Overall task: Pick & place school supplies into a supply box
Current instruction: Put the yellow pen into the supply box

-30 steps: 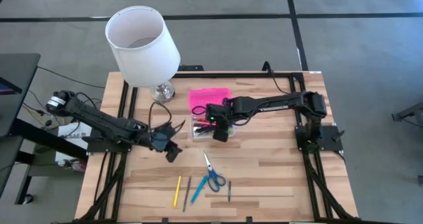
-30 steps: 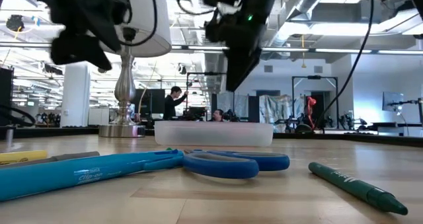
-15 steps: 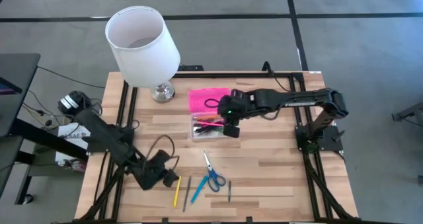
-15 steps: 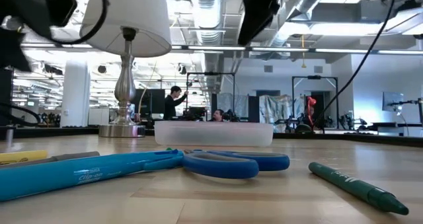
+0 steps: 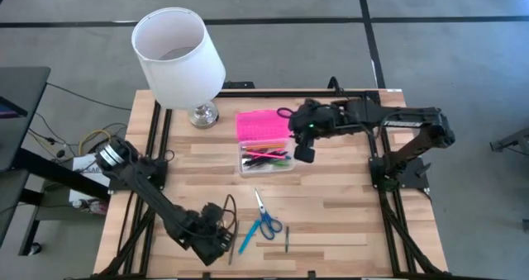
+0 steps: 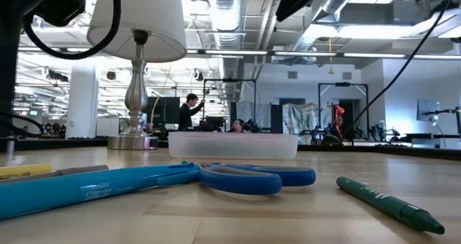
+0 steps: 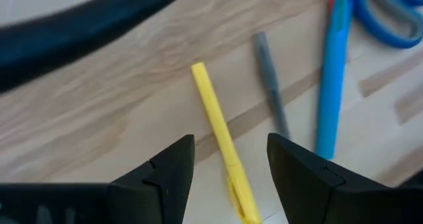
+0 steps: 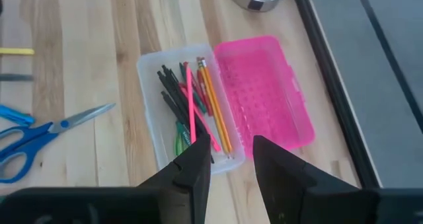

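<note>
The clear supply box (image 5: 266, 158) sits mid-table with several pens and pencils (image 8: 192, 108) inside, its pink lid (image 8: 264, 92) lying open on the far side. A yellow pen (image 7: 217, 128), a grey pencil (image 7: 269, 92), a blue pen (image 7: 330, 72), blue-handled scissors (image 5: 266, 220) and a green pen (image 5: 287, 239) lie on the wood near the front edge. My left gripper (image 7: 229, 145) is open just above the yellow pen, one finger on either side of it. My right gripper (image 8: 231, 159) hangs open and empty above the box's right end.
A lamp with a big white shade (image 5: 177, 57) stands on its metal foot (image 5: 203, 115) at the far left of the table. Black frame rails (image 5: 388, 214) run along both sides. Bare wood lies to the right of the green pen (image 6: 389, 201).
My left gripper has swung from the table's left middle toward the near edge, sinking, rolling and tipping downward until it hangs over the yellow pen. My right gripper has risen from the box and drawn back toward the right edge. The supplies have not moved.
</note>
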Controlling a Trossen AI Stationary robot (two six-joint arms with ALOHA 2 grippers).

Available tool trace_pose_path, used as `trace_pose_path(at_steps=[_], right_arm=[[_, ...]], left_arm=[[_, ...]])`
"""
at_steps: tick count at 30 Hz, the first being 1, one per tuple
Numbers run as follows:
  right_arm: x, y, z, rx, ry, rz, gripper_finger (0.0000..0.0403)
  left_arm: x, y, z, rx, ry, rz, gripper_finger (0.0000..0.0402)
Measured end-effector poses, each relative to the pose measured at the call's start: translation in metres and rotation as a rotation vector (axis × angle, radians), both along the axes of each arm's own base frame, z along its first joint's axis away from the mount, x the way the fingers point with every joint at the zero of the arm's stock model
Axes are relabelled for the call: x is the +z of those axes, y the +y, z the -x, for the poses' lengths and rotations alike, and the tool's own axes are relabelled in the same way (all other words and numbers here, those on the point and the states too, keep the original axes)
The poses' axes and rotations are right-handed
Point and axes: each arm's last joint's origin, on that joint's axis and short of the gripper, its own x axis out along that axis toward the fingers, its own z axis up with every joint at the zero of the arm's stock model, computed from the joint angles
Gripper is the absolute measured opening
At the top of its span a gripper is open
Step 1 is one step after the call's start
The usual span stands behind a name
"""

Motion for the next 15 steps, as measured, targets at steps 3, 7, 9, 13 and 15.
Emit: trace_pose_path(at_steps=[3,7,9,13,15], right_arm=[[0.005,0.000,0.007,-0.012,-0.006,-0.008,0.0108],[0.011,0.001,0.017,-0.026,-0.012,-0.019,0.0108],[0.015,0.001,0.022,-0.036,-0.023,-0.025,0.0108],[0.021,0.004,0.030,-0.040,-0.045,-0.026,0.0108],[0.024,0.007,0.033,-0.045,-0.057,-0.008,0.0108]], left_arm=[[-0.009,-0.003,-0.005,-0.002,0.050,0.007,0.0185],[-0.021,-0.009,-0.012,-0.004,0.040,0.036,0.0185],[-0.023,-0.010,-0.012,-0.003,0.053,0.045,0.0185],[-0.023,-0.006,-0.010,0.019,0.085,0.035,0.0185],[-0.024,-0.005,-0.009,0.017,0.118,0.039,0.0185]])
